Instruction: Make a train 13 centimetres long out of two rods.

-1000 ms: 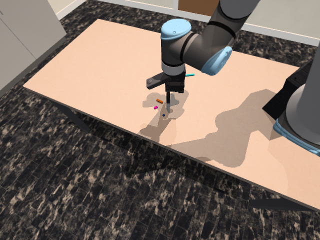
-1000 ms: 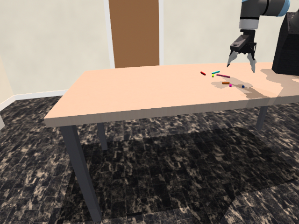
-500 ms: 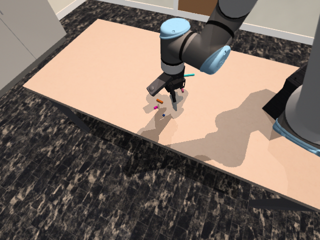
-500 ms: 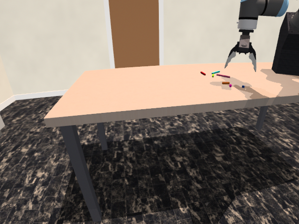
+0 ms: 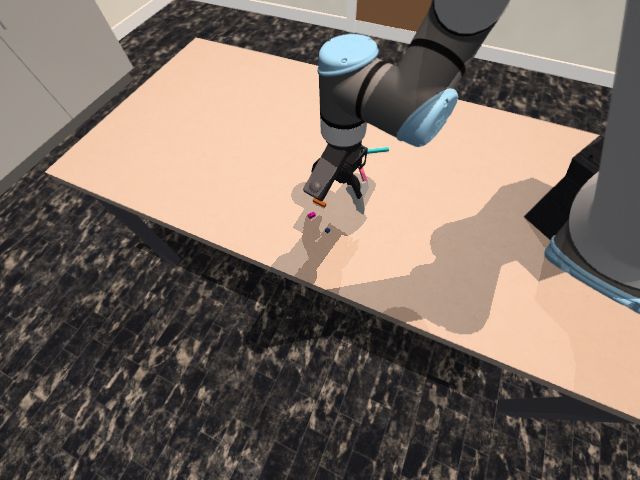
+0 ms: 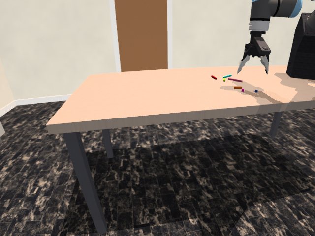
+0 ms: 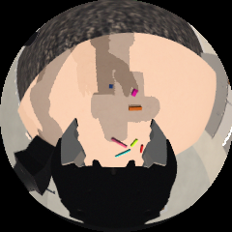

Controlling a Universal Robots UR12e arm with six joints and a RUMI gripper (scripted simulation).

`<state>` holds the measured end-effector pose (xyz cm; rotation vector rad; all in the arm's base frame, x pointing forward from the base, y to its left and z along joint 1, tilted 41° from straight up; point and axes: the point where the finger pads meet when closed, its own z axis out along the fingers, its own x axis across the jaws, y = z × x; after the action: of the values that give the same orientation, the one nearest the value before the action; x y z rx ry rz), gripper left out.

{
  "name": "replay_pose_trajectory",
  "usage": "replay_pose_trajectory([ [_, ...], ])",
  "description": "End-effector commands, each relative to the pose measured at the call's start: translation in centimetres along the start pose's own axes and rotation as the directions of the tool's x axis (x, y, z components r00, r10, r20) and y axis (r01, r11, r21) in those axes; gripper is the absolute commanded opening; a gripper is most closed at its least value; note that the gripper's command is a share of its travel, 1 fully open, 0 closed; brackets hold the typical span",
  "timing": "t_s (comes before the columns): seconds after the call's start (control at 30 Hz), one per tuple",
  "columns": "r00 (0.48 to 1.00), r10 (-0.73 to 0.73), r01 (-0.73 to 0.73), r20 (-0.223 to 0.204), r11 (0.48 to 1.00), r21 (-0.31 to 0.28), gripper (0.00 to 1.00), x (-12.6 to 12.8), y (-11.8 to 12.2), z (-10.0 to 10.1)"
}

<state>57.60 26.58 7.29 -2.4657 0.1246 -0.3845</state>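
Note:
My gripper (image 5: 338, 188) (image 6: 252, 71) (image 7: 114, 119) is open and empty, hanging above the table (image 5: 180, 129) (image 6: 152, 96) (image 7: 169, 72) over the cluster of rods. A pink rod (image 5: 363, 174) (image 6: 235, 79) (image 7: 119, 142) lies flat just below it. An orange rod (image 5: 319, 202) (image 6: 237, 87) (image 7: 134, 108) lies flat a short way off, apart from the pink one. A turquoise rod (image 5: 378, 150) (image 6: 227, 76) (image 7: 123, 153) lies beside the pink rod. A lime rod (image 6: 224, 79) (image 7: 133, 143) and a red rod (image 6: 213, 77) (image 7: 141, 148) lie close by; the arm hides both in the top view.
A short magenta rod (image 5: 311, 215) (image 6: 242, 90) (image 7: 134, 92) and a tiny blue rod (image 5: 327, 230) (image 6: 256, 91) (image 7: 111, 86) lie nearer the table's front edge. The robot base (image 5: 610, 206) with its black block (image 6: 302, 50) stands at the right end.

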Motion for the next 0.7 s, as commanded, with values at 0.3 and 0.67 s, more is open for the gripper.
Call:
replay_pose_trajectory([
  [0.3,0.978,-0.208,0.208,0.004,0.978,0.005,1.00,-0.04,0.17,0.00],
  [0.67,0.976,-0.218,0.218,0.004,0.976,0.005,1.00,-0.04,0.18,0.00],
])
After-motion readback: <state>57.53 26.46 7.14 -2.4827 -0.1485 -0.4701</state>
